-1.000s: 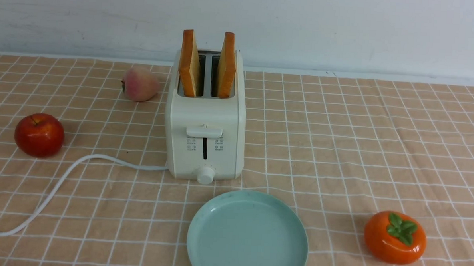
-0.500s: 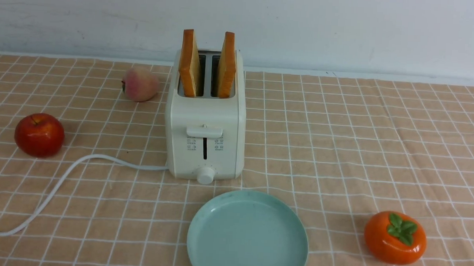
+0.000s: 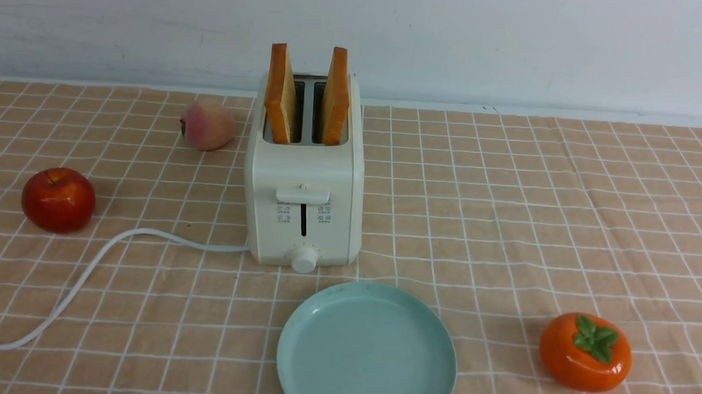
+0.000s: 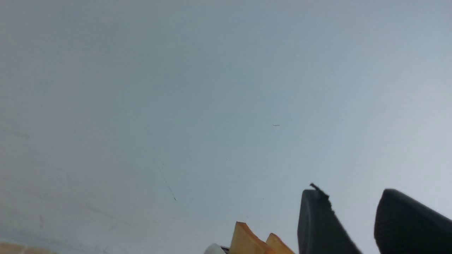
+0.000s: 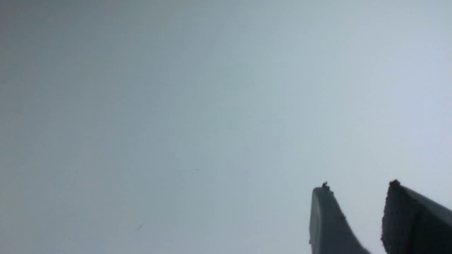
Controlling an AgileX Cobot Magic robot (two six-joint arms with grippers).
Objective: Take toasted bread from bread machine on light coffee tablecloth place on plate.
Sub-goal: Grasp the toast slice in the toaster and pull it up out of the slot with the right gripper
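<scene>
1. You see the toasted bread (image 3: pixel 281 93), two slices, standing upright in the two slots of the bread machine (image 3: pixel 303 207), their tops well above it.
2. The bread machine stands on the light coffee tablecloth (image 3: pixel 505 198); the plate (image 3: pixel 366 363) lies just in front of it, not touching.
3. The left gripper (image 4: pixel 349 197) has its fingers apart and holds nothing; the orange corners seen near it are probably the toasted bread.
4. The right gripper (image 5: pixel 356 192) also has its fingers apart, empty, before the pale wall (image 5: pixel 176 106).

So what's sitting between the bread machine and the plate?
Nothing: in the front view, only a bare strip of tablecloth separates the bread machine from the plate.
</scene>
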